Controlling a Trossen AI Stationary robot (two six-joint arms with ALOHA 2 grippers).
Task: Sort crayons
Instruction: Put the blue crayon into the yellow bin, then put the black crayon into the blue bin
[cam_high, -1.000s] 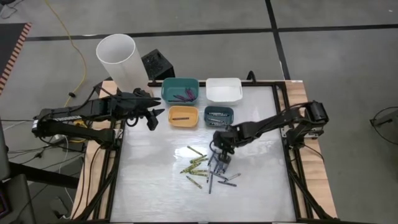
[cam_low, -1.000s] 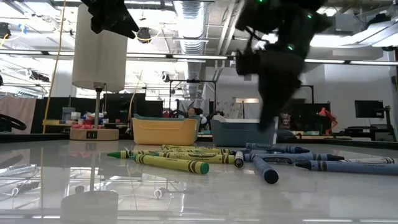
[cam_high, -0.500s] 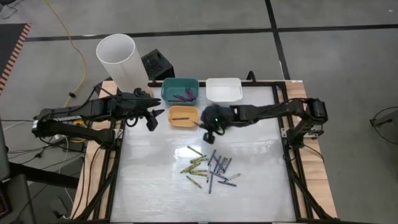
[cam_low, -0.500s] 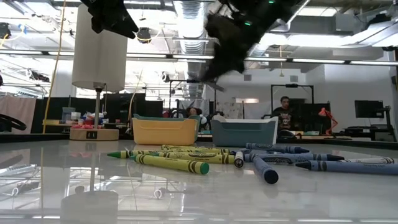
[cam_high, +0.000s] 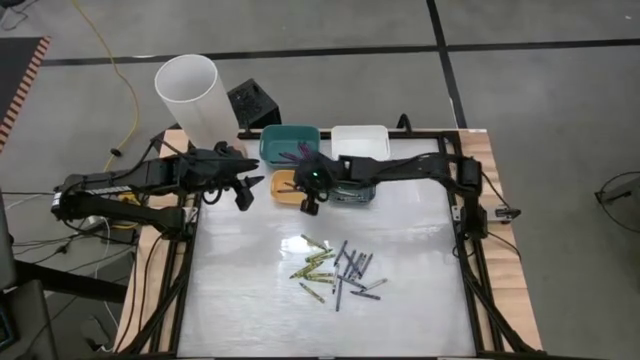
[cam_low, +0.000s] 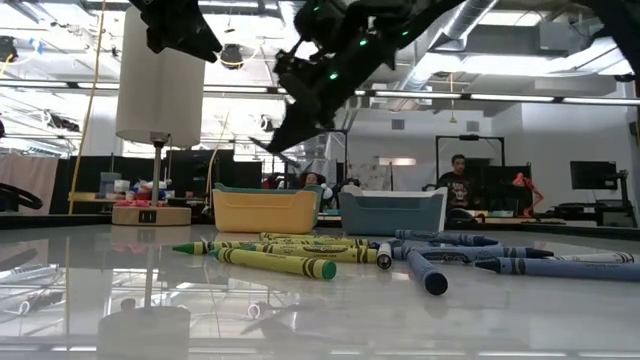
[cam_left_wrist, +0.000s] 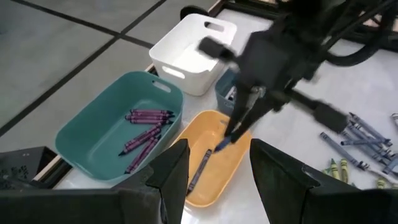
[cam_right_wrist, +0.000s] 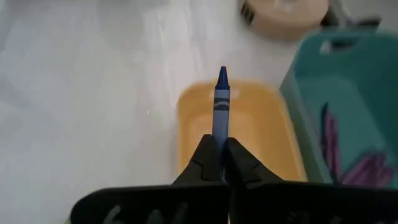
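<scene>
Right gripper pinches a blue crayon above the yellow bin, upper centre; left gripper waits spread.

High looks straight down; low sits level at table height; wrist views aim close, both sharing yellow bin.
</scene>
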